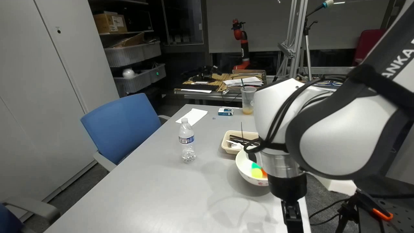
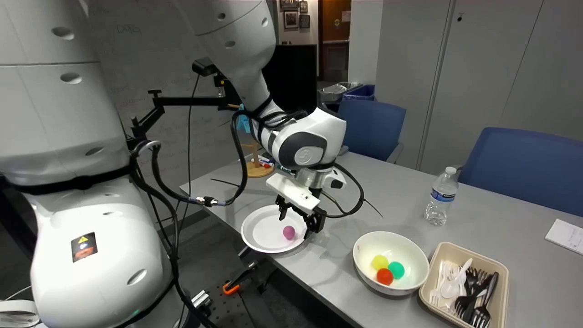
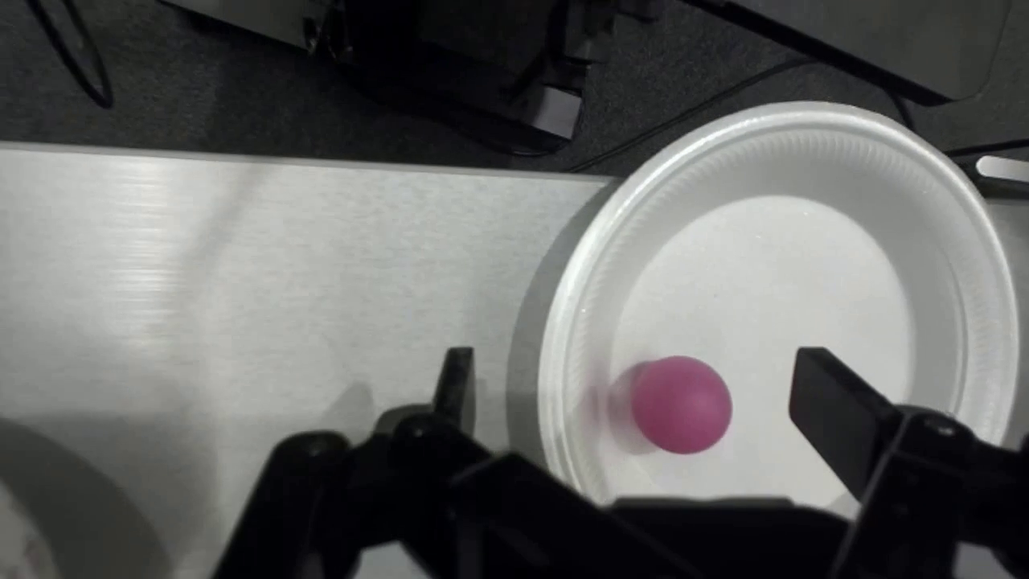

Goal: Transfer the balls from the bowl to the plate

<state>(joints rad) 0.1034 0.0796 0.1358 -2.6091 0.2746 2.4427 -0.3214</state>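
The white plate (image 2: 262,234) stands at the table's edge, and it also shows in the wrist view (image 3: 772,265). A pink ball (image 3: 682,404) is on the plate, near its left side in the wrist view; it also shows in an exterior view (image 2: 289,233). My gripper (image 3: 631,382) is open above the plate, its fingers apart on either side of the ball, not touching it. It also shows in an exterior view (image 2: 296,224). The white bowl (image 2: 412,255) holds a yellow ball (image 2: 380,262), a red ball (image 2: 385,276) and a green ball (image 2: 396,270).
A beige tray (image 2: 501,291) with plastic cutlery stands beside the bowl. A clear water bottle (image 2: 441,198) stands behind them. A round wooden stand (image 2: 259,171) and markers lie behind the plate. The table edge (image 3: 321,162) runs close to the plate.
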